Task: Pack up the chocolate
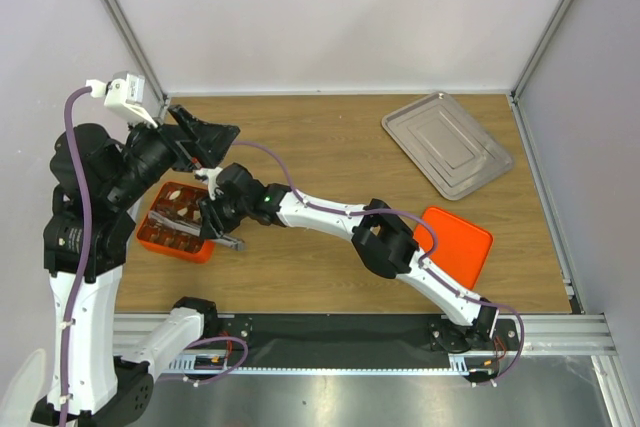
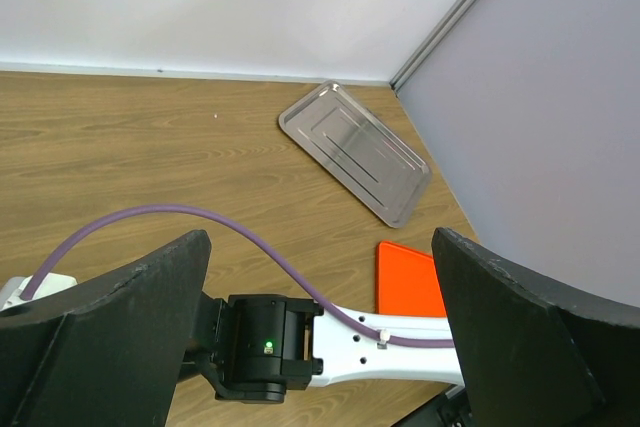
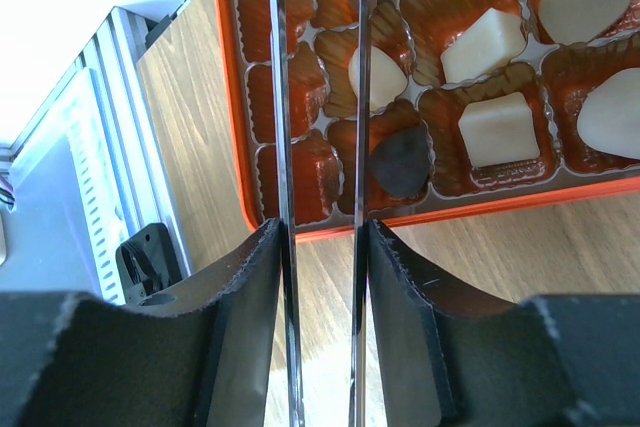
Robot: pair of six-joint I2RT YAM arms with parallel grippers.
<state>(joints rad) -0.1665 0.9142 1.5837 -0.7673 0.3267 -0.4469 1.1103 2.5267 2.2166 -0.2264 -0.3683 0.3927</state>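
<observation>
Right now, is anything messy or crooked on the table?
Nothing looks spilled. The chocolates sit inside the orange box, though some cups are empty. Only the metal tray stands out: it lies slanted to the edges of the table, far right. The orange lid lies apart from the box.

Hand (image 3: pixel 322 247) holds tongs (image 3: pixel 283 147) over chocolate (image 3: pixel 483 132) in box (image 3: pixel 500 205).

right arm (image 1: pixel 330 212) outstretched; left end effector (image 2: pixel 320 247) spread wide
</observation>
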